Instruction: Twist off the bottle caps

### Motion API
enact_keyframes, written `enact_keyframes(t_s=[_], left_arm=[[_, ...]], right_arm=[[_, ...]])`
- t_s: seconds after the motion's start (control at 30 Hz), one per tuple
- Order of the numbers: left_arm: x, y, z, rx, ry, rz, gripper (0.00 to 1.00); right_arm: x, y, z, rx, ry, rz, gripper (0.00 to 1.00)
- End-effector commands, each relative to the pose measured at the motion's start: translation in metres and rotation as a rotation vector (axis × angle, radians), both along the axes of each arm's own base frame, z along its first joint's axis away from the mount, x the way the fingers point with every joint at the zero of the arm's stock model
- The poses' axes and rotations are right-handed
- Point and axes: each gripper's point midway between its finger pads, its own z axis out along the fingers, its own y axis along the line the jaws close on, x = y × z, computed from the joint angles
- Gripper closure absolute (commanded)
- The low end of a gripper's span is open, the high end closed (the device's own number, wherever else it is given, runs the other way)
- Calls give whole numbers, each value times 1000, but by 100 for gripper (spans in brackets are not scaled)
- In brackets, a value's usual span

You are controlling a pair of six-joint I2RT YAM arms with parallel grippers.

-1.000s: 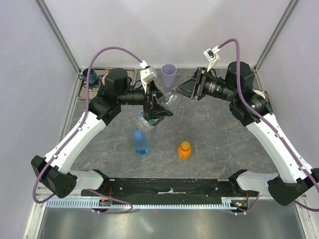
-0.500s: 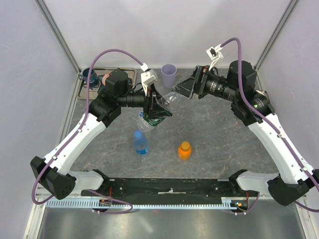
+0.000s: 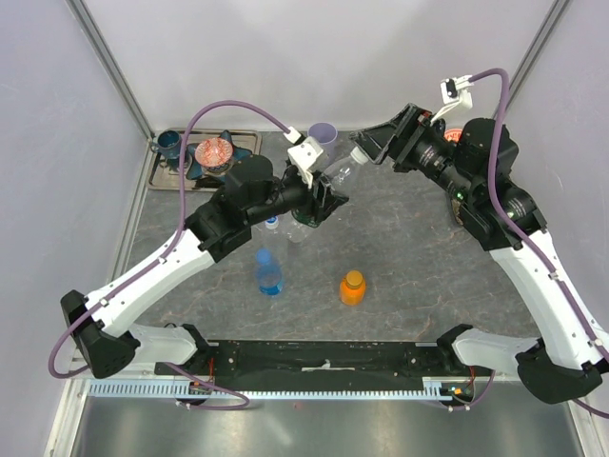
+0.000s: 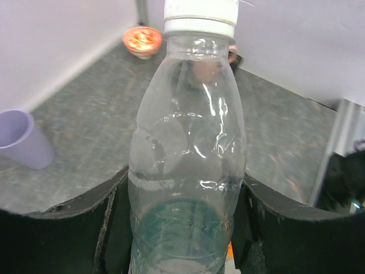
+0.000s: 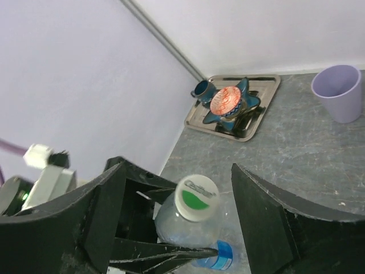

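Over grey table, left gripper with clear bottle now farther right.

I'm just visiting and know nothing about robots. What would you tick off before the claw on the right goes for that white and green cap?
1. Left gripper clamped on the green-label bottle: ok, a finger presses on each side of its body.
2. White-and-green cap seated on the neck: ok.
3. Right gripper open wider than the cap: ok, gaps show on both sides.
4. Cap centred in that opening: ok, roughly.
5. Right gripper far enough forward to close on the cap: cannot tell.
6. Blue bottle and orange bottle out of the way: ok, both stand apart, nearer the arm bases.
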Motion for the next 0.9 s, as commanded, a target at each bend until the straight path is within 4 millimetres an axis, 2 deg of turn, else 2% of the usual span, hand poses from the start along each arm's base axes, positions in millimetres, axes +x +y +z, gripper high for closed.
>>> enact_keyframes(t_s=[0.0,0.13,0.5,0.87], left_arm=[[37,25,48,-65,-219,300,60],[42,30,53,-68,-266,385,62],[35,24,45,-40,-290,378,63],[36,17,43,-34,-281,363,64]], right_arm=[[15,-14,15,61,3,-124,19],[22,-13,6,55,26,-141,21],[37,1,3,86,29,-118,28],[36,12,-3,80,32,-73,30]])
